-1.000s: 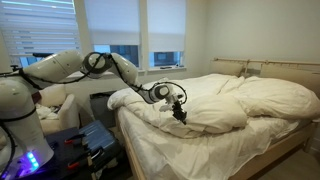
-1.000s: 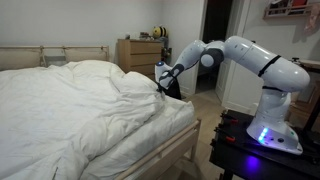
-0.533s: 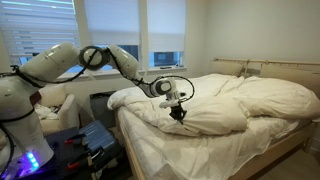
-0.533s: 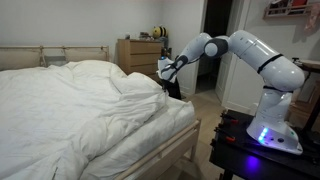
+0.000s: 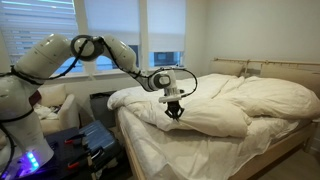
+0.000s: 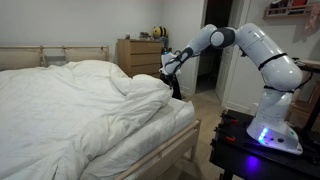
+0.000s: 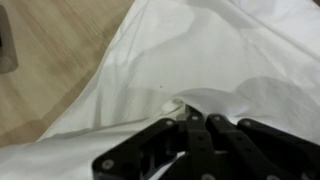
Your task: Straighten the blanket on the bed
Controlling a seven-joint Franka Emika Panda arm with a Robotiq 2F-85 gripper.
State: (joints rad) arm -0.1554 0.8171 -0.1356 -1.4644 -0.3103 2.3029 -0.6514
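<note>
The puffy off-white blanket (image 5: 245, 100) lies bunched and wrinkled over the bed (image 5: 275, 158), leaving the white sheet bare along the near side. My gripper (image 5: 173, 112) hangs over the blanket's folded corner near the foot of the bed and is shut on a pinch of its fabric. In an exterior view the gripper (image 6: 175, 90) sits at the blanket (image 6: 90, 100) edge by the bed (image 6: 172, 150) corner. In the wrist view the black fingers (image 7: 215, 135) press together with white blanket (image 7: 225, 50) cloth bulging at their tips.
A white armchair (image 5: 55, 108) stands by the window beside the bed's foot. A wooden dresser (image 6: 140, 55) is against the far wall. Wood floor (image 7: 50, 70) shows beside the hanging sheet. The robot base (image 6: 272, 130) stands off the bed corner.
The arm's elbow has risen and the shut gripper has shifted slightly along the foot of the bed, dragging the blanket's corner with it.
</note>
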